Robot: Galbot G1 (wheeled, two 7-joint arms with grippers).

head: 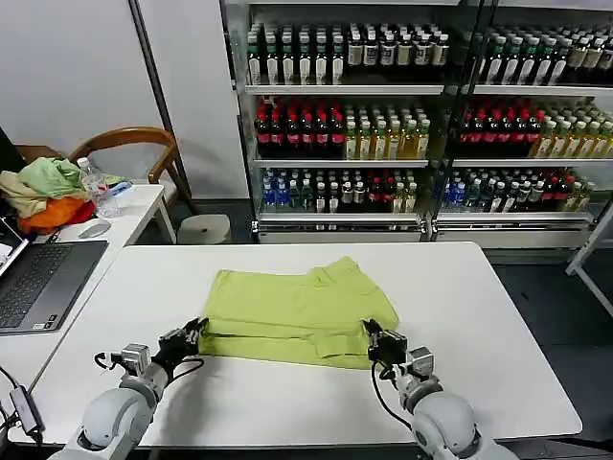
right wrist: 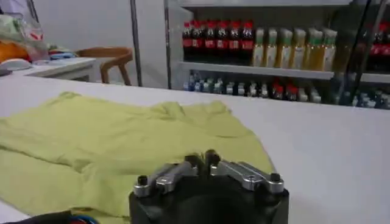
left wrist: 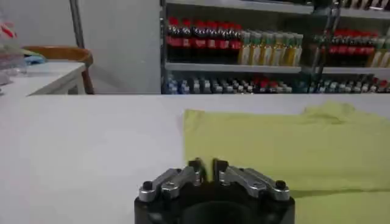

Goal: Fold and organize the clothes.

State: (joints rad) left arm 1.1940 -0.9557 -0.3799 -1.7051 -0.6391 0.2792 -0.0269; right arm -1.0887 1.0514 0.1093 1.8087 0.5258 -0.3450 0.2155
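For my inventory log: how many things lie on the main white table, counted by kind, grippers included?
Lime yellow-green cotton T-shirt, partly folded: 1
Black robot grippers, left gripper and right gripper, at the shirt's near corners: 2
Total: 3

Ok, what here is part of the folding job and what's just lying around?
Job: T-shirt, left gripper and right gripper at its near corners.
Lying about: garment heap, laptop, water bottle, chair, drink shelves.
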